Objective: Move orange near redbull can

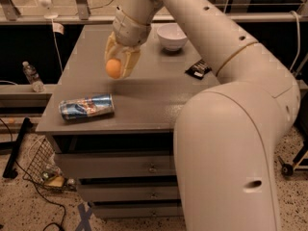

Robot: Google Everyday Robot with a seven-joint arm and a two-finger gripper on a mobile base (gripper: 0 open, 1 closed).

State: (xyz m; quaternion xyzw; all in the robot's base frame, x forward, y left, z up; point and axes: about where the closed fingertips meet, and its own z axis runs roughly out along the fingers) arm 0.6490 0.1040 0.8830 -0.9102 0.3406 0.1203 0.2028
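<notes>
Single-arm rig at the carry stage of the task. The gripper (120, 71) hangs over the left-centre of the grey counter (159, 100), its pale fingers pointing down and pinching the orange (113, 69) between them; the fruit appears to be clear of the surface rather than resting on it. The redbull can (86, 107) lies on its side near the front left corner of the counter, below and slightly left of the orange in the camera view, apart from it. A white bowl (172, 36) stands at the back and a black snack wrapper (198, 69) lies toward the right, both well away from the likely path. To complete the step well, the gripper should probably travel toward the front left and lower the orange onto bare counter just beside the can, without touching it. Since the can lies on its curved side, a nudge may roll it toward the edge. The round fruit may also roll once let go, so release is best made low, with the orange already seated on the surface.
</notes>
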